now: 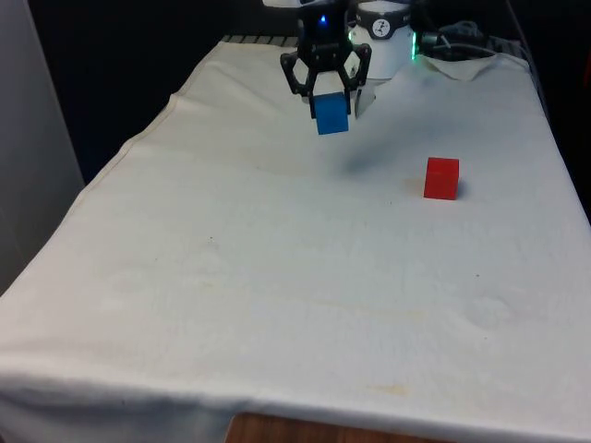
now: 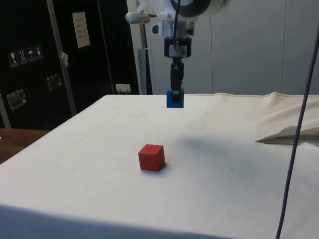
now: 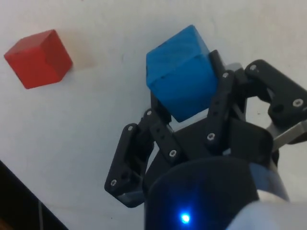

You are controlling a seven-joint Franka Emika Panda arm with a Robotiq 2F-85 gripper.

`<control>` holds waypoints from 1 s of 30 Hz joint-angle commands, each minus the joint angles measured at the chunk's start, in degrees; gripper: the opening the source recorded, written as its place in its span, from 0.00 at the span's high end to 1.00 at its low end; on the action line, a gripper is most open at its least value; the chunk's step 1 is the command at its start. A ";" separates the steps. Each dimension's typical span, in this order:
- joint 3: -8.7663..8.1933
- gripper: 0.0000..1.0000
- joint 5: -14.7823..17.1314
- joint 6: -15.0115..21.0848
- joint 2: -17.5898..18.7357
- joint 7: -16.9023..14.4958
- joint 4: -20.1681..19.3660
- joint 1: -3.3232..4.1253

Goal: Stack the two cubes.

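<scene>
Gripper [image 1: 330, 100] of mine is up in the air, pinching the blue cube [image 1: 331, 113] between its two black fingers [image 3: 225, 103]. So the picking up part is done. The red cube [image 1: 441, 178] sits alone on the white cloth [image 1: 277, 277], well apart from me, toward the front view's right. I think I must carry blue over red and set it on top. Both cubes look hard and smooth, with flat sides and sharp corners. The cloth looks soft and a bit wrinkly.
</scene>
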 commanded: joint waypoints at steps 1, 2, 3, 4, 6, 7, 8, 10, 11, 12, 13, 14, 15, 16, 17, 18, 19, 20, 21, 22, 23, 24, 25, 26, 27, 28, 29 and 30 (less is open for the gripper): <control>0.06 0.99 -1.83 -0.69 0.11 1.95 0.29 0.11; 0.46 0.99 -2.23 -1.43 0.06 2.75 0.69 0.11; 0.69 0.99 -2.41 -1.83 0.00 3.15 0.86 0.11; 0.86 0.99 -2.64 -2.18 0.00 3.55 1.09 0.11; 1.20 0.99 -3.04 -2.92 0.00 4.30 1.49 0.11; 1.26 0.99 -1.38 -2.29 -0.11 2.64 1.20 0.06; 1.38 0.99 -3.15 -3.21 0.00 4.64 1.66 0.11; 1.95 0.99 -3.50 -4.24 0.00 5.50 2.29 0.17; 2.12 0.99 -3.67 -4.64 0.00 5.90 2.52 0.17; 2.29 0.99 -3.84 -5.04 -0.06 6.30 2.75 0.17; 2.46 0.99 -3.95 -5.39 -0.06 6.70 2.92 0.17; 2.64 0.99 -4.07 -5.67 -0.11 7.05 3.15 0.17; 2.69 0.99 -2.64 -5.10 -0.11 5.56 2.92 0.11; 2.81 0.99 -4.13 -5.96 -0.11 7.33 3.32 0.17; 2.98 0.99 -4.18 -6.19 -0.11 7.62 3.44 0.17; 3.32 0.99 -4.30 -6.65 -0.11 8.19 3.78 0.23; 3.50 0.99 -4.35 -6.88 -0.17 8.59 3.90 0.23; 3.67 0.99 -4.47 -7.05 -0.17 8.94 4.07 0.29; 3.84 0.99 -4.53 -7.16 -0.17 9.22 4.13 0.29; 4.07 0.99 -4.64 -7.22 -0.23 9.57 4.24 0.29; 4.35 0.99 -4.76 -7.22 -0.23 9.97 4.30 0.34; 4.87 0.99 -4.93 -7.28 -0.23 10.49 4.35 0.34; 4.93 0.99 -3.50 -6.76 -0.11 9.11 4.30 0.17; 5.16 0.99 -5.10 -7.28 -0.17 10.89 4.41 0.34; 5.39 0.99 -5.21 -7.28 -0.17 11.23 4.47 0.40; 5.61 0.99 -5.39 -7.28 -0.11 11.57 4.53 0.34; 6.13 0.99 -5.79 -7.28 -0.06 12.26 4.64 0.40; 6.13 0.99 -5.79 -7.28 -0.06 12.26 4.64 0.40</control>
